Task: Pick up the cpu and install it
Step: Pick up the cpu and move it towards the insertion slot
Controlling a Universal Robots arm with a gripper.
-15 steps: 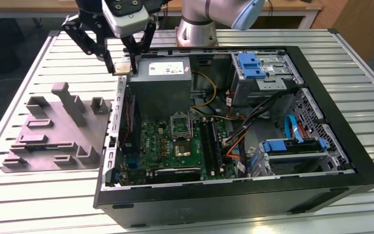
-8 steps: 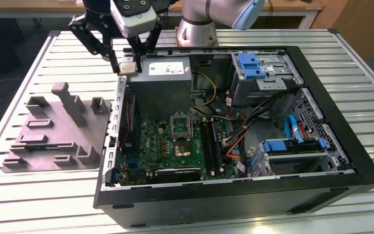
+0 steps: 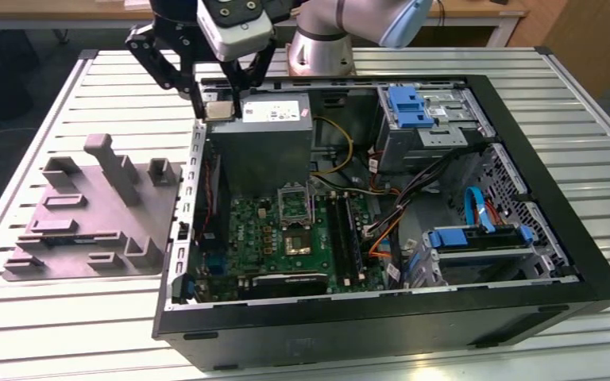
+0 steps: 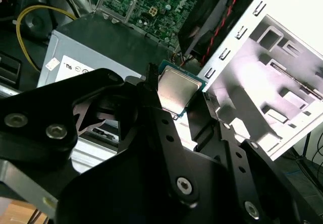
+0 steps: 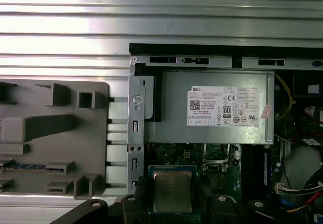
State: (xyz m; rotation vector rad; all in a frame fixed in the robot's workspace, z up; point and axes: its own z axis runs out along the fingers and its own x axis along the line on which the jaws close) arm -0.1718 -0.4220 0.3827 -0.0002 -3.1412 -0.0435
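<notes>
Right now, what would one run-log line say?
hand: shut on cpu | place: by grey metal box corner | cpu: not installed

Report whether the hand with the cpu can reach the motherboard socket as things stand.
Probably yes. The hand grips the cpu above the case's corner; the case is open on top, and nothing covers the socket. Cables lie to the exterior view's right of it.
</notes>
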